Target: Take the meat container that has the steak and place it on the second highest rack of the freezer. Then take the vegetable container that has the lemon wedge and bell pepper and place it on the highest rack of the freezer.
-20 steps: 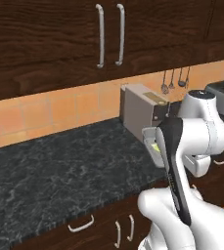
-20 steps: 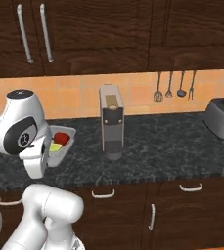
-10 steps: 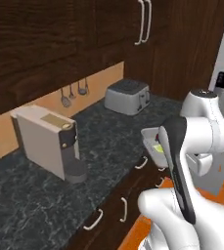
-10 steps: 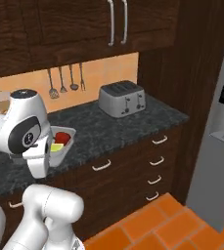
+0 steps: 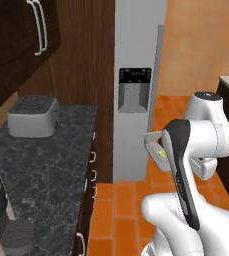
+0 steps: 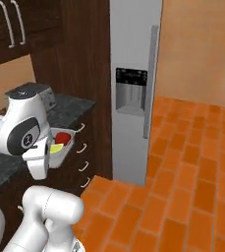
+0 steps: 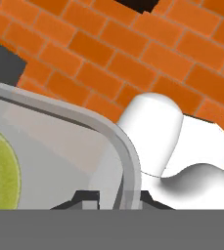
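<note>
Tray [image 6: 65, 145]: grey, shallow, carried in the air beside the robot's arm, over the orange brick floor [image 6: 182, 187] at the end of the cabinet run. In the right base view it holds a yellow-green lemon wedge [image 6: 57, 147] and a red bell pepper [image 6: 61, 138], the two lying next to each other. The left base view shows the tray's rim and a strip of the wedge past the forearm.

Fingers [image 7: 111, 200]: pressed nearly together, pinching the tray's rim; the hand view shows the curved grey rim running into them, with the wedge at the left edge.

Freezer [image 6: 133, 74]: tall, grey, door shut, with a dark dispenser panel [image 6: 130, 91] and a long upright handle [image 6: 151, 81]. It stands ahead of the robot, apart from the tray. Its racks are hidden behind the door.

Surface [image 5: 46, 165]: dark speckled stone, left of the arm in the left base view, carrying a grey toaster [image 5: 33, 116].

Cabinets [image 6: 79, 49]: dark wood, beside the freezer; drawers below the surface.
</note>
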Tool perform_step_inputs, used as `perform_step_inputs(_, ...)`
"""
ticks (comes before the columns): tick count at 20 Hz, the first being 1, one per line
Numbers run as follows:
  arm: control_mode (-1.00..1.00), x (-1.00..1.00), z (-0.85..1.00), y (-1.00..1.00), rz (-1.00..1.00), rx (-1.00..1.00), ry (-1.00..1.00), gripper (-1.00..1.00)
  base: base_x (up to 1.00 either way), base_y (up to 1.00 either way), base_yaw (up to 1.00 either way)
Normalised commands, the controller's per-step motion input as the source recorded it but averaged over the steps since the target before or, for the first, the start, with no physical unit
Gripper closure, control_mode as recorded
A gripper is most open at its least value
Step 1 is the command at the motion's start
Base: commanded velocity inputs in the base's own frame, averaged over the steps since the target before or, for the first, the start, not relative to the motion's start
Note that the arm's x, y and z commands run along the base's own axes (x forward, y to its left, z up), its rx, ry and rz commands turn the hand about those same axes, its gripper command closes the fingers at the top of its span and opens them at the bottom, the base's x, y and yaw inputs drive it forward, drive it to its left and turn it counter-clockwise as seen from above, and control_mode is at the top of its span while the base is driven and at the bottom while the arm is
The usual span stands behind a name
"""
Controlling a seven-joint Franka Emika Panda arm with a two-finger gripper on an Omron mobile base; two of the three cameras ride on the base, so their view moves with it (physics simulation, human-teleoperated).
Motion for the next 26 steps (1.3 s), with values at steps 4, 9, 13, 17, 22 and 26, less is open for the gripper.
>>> perform_step_inputs(4,1.00,0.00,0.00,0.00,0.00,0.00,0.00,1.00,0.17,-0.16,-0.74)
perform_step_inputs(9,1.00,0.00,0.00,0.00,0.00,0.00,0.00,1.00,0.46,-0.34,-0.32)
perform_step_inputs(13,1.00,0.00,0.00,0.00,0.00,0.00,0.00,1.00,0.62,-0.62,-0.01)
perform_step_inputs(17,1.00,0.00,0.00,0.00,0.00,0.00,0.00,1.00,0.46,-0.83,0.02)
perform_step_inputs(22,1.00,0.00,0.00,0.00,0.00,0.00,0.00,1.00,0.61,-0.63,0.00)
perform_step_inputs(26,1.00,0.00,0.00,0.00,0.00,0.00,0.00,1.00,0.90,-0.35,0.01)
